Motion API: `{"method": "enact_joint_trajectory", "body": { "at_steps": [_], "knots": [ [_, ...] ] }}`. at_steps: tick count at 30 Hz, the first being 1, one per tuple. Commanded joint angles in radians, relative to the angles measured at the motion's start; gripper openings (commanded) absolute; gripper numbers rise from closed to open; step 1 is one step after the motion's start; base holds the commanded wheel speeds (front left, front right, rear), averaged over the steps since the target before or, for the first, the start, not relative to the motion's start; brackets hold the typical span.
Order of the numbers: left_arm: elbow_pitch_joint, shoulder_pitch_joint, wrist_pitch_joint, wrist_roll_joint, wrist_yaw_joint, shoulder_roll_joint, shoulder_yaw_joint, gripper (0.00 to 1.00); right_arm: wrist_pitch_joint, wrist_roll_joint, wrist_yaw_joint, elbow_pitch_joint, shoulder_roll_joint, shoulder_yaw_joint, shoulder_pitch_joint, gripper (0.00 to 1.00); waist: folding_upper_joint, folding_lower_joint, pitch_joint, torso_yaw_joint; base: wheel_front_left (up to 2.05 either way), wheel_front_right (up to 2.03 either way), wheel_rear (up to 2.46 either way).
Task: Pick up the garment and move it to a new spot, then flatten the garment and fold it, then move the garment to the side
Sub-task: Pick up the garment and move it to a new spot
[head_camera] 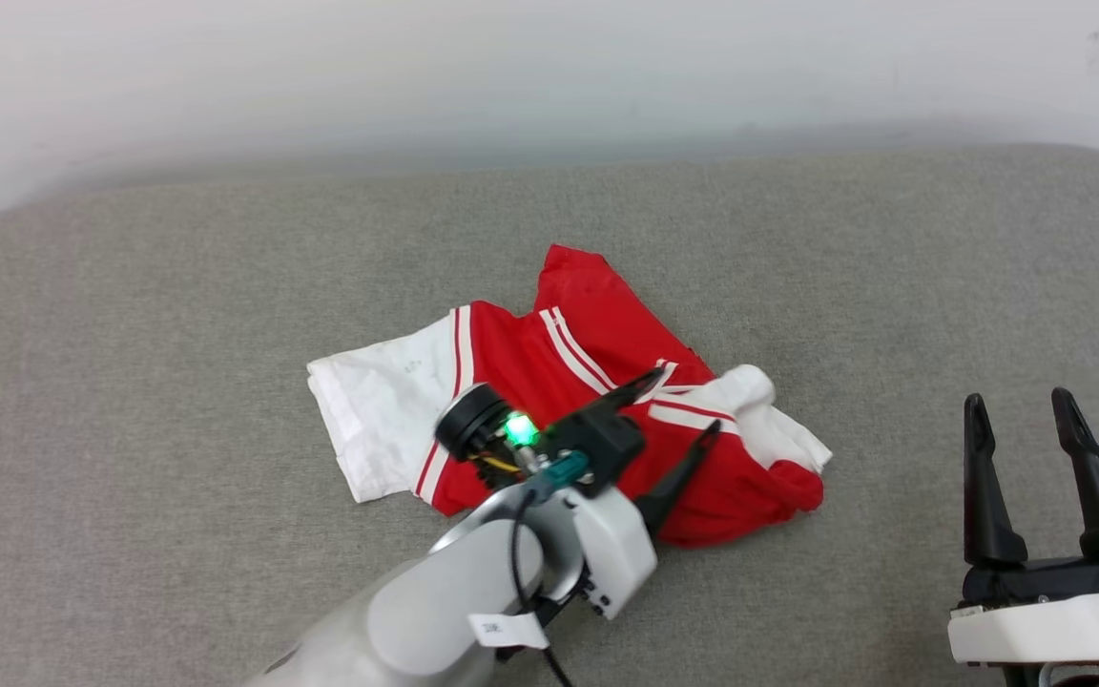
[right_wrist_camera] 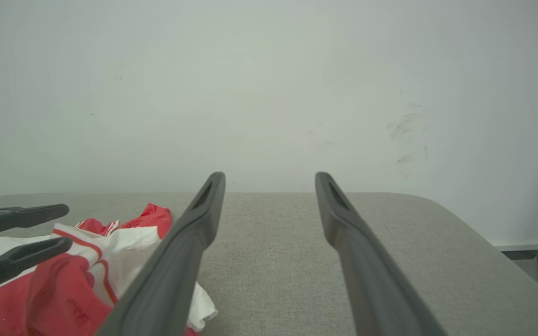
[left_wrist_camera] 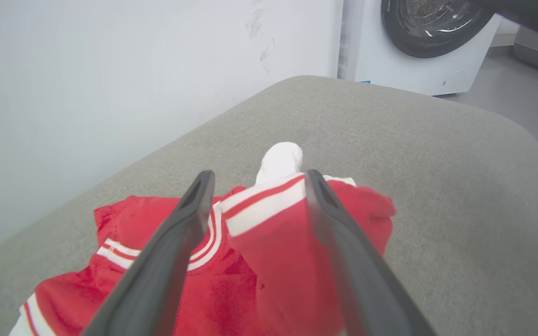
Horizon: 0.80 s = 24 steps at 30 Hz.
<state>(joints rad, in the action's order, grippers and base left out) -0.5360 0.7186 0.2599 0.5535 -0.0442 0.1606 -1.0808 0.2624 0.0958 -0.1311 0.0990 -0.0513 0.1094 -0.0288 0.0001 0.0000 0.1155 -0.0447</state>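
Note:
The garment (head_camera: 549, 372), a red T-shirt with white sleeves and striped trim, lies crumpled in the middle of the grey cushion (head_camera: 177, 315). My left gripper (head_camera: 688, 401) hovers open just above its right half, fingers spread over a striped white band (left_wrist_camera: 259, 200). In the left wrist view a fold of red cloth (left_wrist_camera: 278, 261) sits between the fingers, apart from them. My right gripper (head_camera: 1022, 420) stands open at the lower right, away from the garment (right_wrist_camera: 77, 270), with nothing between its fingers.
The grey cushion runs wide to the left, right and front of the shirt. A white wall (head_camera: 549, 76) stands behind it. Beyond the cushion's far corner a white washing machine (left_wrist_camera: 418, 46) shows in the left wrist view.

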Motion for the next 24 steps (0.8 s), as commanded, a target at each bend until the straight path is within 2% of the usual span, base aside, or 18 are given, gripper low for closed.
{"method": "enact_joint_trajectory", "body": {
  "at_steps": [1,10,16,17,24],
  "knots": [
    [0.015,-0.027,0.006,0.005,-0.016,0.021,0.02,1.0,0.004,0.0,0.001,-0.001,0.002,0.0,-0.016,1.0,-0.0001,0.0,-0.017,0.011,0.0,0.0,0.0],
    [0.151,-0.186,0.006,-0.003,-0.116,0.14,0.209,1.0,0.004,-0.001,0.001,-0.006,0.002,-0.005,-0.037,1.0,-0.0001,0.0,-0.049,0.031,0.0,0.0,0.0],
    [0.251,-0.337,0.005,-0.038,-0.2,0.21,0.405,1.0,0.004,0.004,0.001,-0.007,0.002,-0.005,-0.051,1.0,-0.0001,0.0,-0.06,0.034,0.0,0.0,0.0],
    [0.294,-0.42,0.006,-0.066,-0.23,0.229,0.505,1.0,0.004,0.003,0.001,-0.009,0.002,-0.001,-0.057,1.0,-0.0001,0.0,-0.068,0.036,0.0,0.0,0.0],
    [0.374,-0.585,0.006,-0.152,-0.256,0.204,0.704,1.0,0.004,0.0,0.001,-0.026,0.002,0.003,-0.077,1.0,-0.0001,0.0,-0.091,0.045,0.0,0.0,0.0]
  ]
}}
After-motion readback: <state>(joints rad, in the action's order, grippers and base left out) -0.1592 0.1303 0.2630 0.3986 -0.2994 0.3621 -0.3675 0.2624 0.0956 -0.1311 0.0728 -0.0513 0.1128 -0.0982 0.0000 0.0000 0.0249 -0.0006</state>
